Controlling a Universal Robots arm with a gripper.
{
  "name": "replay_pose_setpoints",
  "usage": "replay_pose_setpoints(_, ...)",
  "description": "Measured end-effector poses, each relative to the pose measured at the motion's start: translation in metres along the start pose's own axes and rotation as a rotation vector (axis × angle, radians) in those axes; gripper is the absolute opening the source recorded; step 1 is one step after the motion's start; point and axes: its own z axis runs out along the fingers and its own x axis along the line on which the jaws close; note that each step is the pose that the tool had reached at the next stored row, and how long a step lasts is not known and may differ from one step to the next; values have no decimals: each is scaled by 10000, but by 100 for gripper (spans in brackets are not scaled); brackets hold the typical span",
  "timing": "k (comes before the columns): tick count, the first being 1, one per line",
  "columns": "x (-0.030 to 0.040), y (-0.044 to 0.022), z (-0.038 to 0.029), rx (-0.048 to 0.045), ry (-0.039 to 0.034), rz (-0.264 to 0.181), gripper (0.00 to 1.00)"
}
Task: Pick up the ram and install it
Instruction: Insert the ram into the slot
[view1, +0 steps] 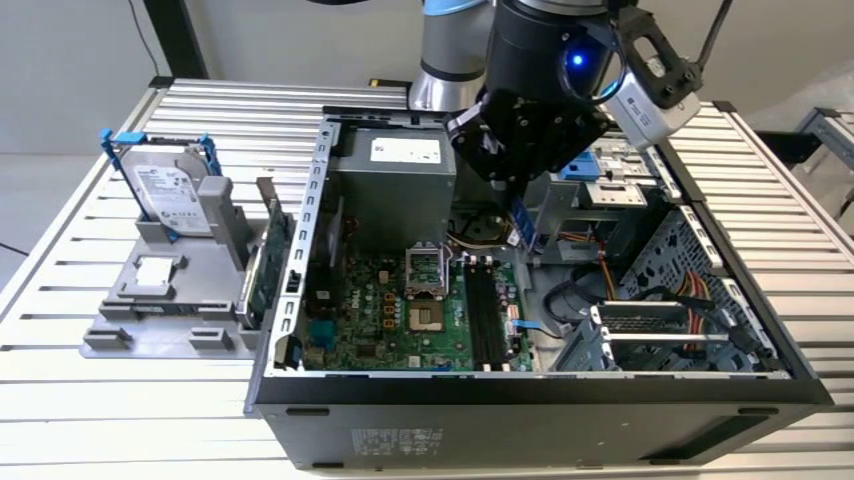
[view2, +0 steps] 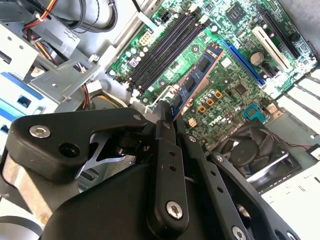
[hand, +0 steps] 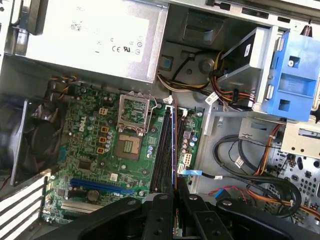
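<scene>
At the exterior view's left, a silver hard drive (view1: 171, 195) in a blue frame stands in a grey holder (view1: 147, 322) on the slatted metal tabletop (view1: 80, 400). A green card (view1: 274, 265) stands upright just beside the open black case (view1: 534, 410). Inside the case lie a grey boxy power supply (view1: 387, 190) and the green board (view1: 387, 315), with a square socket (view1: 424, 268) and long black slots (view1: 483, 320). Above the slots' far end hangs the black gripper (view1: 513, 195), clenched on one end of the ram (view1: 523, 228). In the second wrist view the ram (view2: 196, 80) is a thin blue stick with flat black chips, its free end over the board near the slots (view2: 165, 50). Further right sit orange and red cables (view1: 607, 275) and a perforated metal cage (view1: 674, 265)
</scene>
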Motion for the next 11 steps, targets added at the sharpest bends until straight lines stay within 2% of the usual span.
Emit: replay_pose_setpoints(11,1,-1,48,1,0,1,0)
